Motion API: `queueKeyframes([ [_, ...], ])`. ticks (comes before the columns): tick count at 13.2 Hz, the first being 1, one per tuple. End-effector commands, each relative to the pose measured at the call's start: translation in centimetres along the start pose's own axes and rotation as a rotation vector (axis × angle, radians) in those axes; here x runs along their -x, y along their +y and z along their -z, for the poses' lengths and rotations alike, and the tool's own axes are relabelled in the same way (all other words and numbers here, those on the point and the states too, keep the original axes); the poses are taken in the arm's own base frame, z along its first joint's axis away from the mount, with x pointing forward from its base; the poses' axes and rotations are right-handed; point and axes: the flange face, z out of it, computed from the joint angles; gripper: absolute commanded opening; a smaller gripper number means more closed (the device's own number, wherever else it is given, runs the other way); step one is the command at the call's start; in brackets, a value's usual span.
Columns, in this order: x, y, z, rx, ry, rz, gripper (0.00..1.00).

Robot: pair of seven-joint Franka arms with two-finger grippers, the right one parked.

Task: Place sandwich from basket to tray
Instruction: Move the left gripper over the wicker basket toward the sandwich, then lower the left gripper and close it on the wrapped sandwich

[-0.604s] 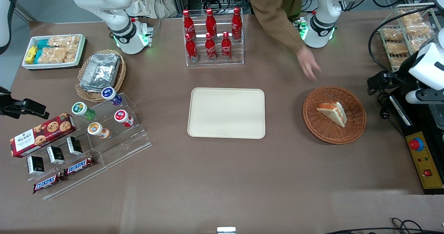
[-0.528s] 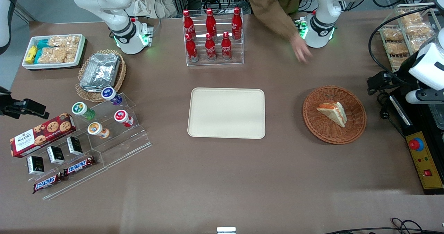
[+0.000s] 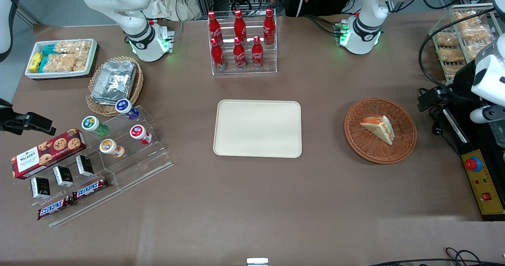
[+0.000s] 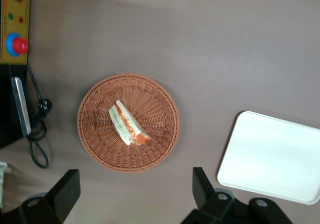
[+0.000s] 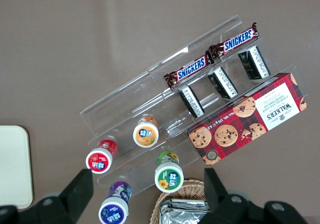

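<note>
Nearest the front camera, toward the parked arm's end of the brown desk [image 3: 252, 210], a clear acrylic stepped stand [image 3: 118, 167] carries two Snickers bars [image 3: 73, 197], three small dark boxes [image 3: 63, 175] and, on the steps farther up, four round-capped little bottles [image 3: 114, 130]; a red tartan Walker's biscuit box [image 3: 47, 152] lies just beside the dark boxes. Toward the working arm's end at about the same depth sits a yellow control box with a red button [image 3: 483, 185].

Farther in, the flat rectangular cream-beige plastic tray [image 3: 257, 128] lies bare in the middle of the desk. Well apart from it, toward the working arm's end, stands the round reddish-brown woven wicker basket [image 3: 380, 130], and inside it, resting on the weave near the middle, lies the small triangular white-bread sandwich [image 3: 378, 128] with its orange-red and green filling edge showing. The gripper [image 4: 135, 196] of the left arm hangs high above the basket, its two dark fingers [image 4: 202, 186] spread wide apart and holding nothing; in the wrist view the basket and sandwich sit between them, far below.

Farther still, a lighter tan wicker basket holding foil containers [image 3: 114, 83] and a white bin of snack packets [image 3: 61, 59] stand toward the parked arm's end, and six red cola bottles in a clear rack [image 3: 241, 41] stand farthest back in the middle
</note>
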Motion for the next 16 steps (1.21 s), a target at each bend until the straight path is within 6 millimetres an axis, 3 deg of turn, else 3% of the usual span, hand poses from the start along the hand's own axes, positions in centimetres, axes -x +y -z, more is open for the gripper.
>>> queueKeyframes([
  [1, 0.1, -1.8, -4.4, -0.052, -0.011, 0.144, 1.0],
  [4, 1.9, -2.8, -10.7, -0.023, 0.062, 0.451, 1.0],
  [9, 3.8, -5.1, -22.1, 0.009, 0.068, 0.655, 1.0],
  [11, 3.7, -5.2, -24.4, -0.004, 0.051, 0.702, 1.0],
  [16, 5.9, -6.0, -29.6, -0.009, 0.046, 0.692, 1.0],
])
